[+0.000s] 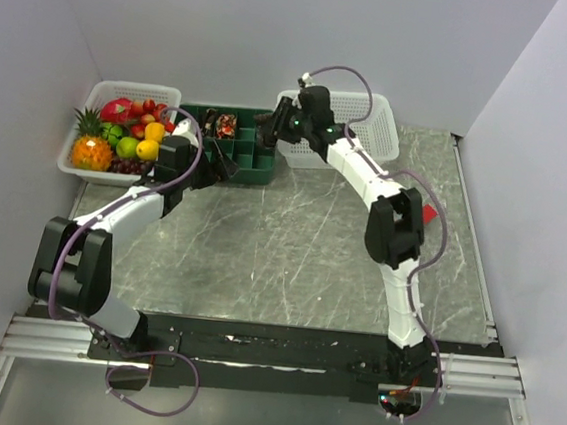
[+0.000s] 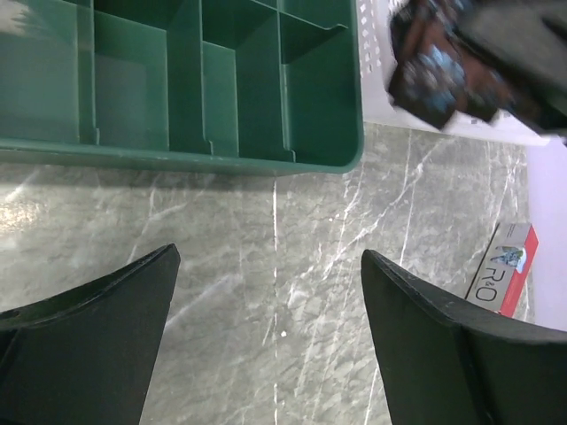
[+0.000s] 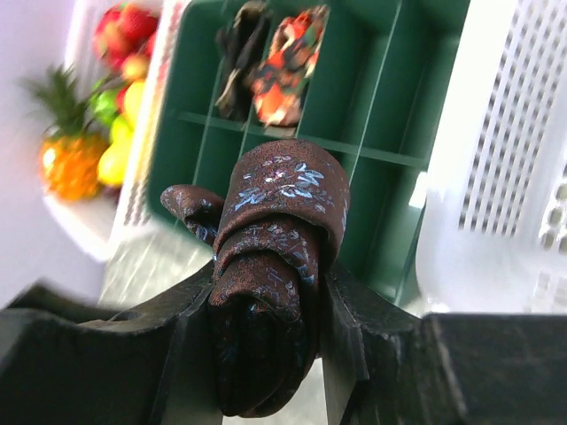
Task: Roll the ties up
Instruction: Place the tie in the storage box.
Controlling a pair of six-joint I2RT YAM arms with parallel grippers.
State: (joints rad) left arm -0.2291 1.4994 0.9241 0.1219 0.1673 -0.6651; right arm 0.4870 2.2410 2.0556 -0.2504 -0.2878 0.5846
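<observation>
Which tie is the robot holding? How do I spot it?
Find the green tray at the back. By its right end, the right gripper pinches a rolled tie. It is brown with pale blue marks, unlike the black tie and the red-orange tie in the tray.

Woven cloth is showing on the rolled tie (image 3: 279,230), dark brown with a faint silky sheen on its pale blue figures. It is pressing against the matt black plastic fingers (image 3: 363,336) of the right gripper (image 3: 266,283). Behind it, the green divider tray (image 3: 390,62) is showing smooth, lightly glossy plastic, and the white basket (image 3: 523,133) is showing a perforated plastic lattice. The left gripper (image 2: 270,255) is presenting the same dull black fingers (image 2: 97,336) over a grey marble-look table (image 2: 266,292), which is polished and catching soft light. A red and white packet (image 2: 503,279) is looking like smooth printed card. A ribbed bare metal rail (image 1: 51,336) is glinting at the near edge.
</observation>
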